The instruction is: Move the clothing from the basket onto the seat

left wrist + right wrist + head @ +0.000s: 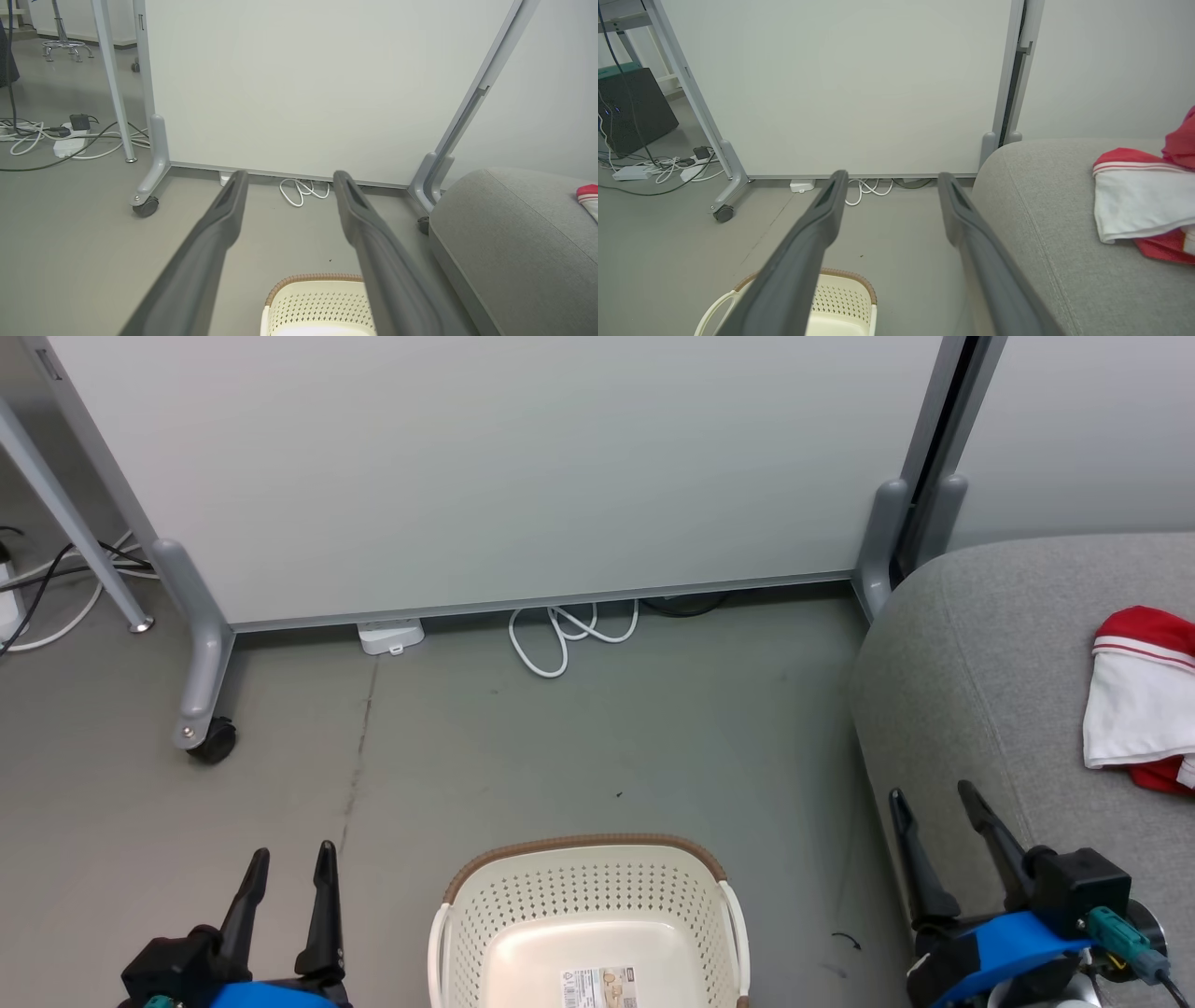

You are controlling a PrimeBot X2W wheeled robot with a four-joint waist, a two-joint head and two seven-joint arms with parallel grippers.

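The cream basket (pixel 588 919) stands on the floor at the bottom centre, with nothing in it but its paper label (pixel 599 987). Red and white clothing (pixel 1144 695) lies bunched on the grey seat (pixel 990 653) at the right edge; it also lies at the right of the right wrist view as clothing (pixel 1143 200). My left gripper (pixel 291 863) is open at the lower left, left of the basket. My right gripper (pixel 934 798) is open at the lower right, in front of the seat's edge. Both hold nothing.
A pale wheeled partition panel (pixel 485 467) closes off the back, its caster (pixel 213 739) at left. White cable loops (pixel 569 633) and a small white box (pixel 390 637) lie at its base. More cables and a power strip (pixel 67 144) lie far left.
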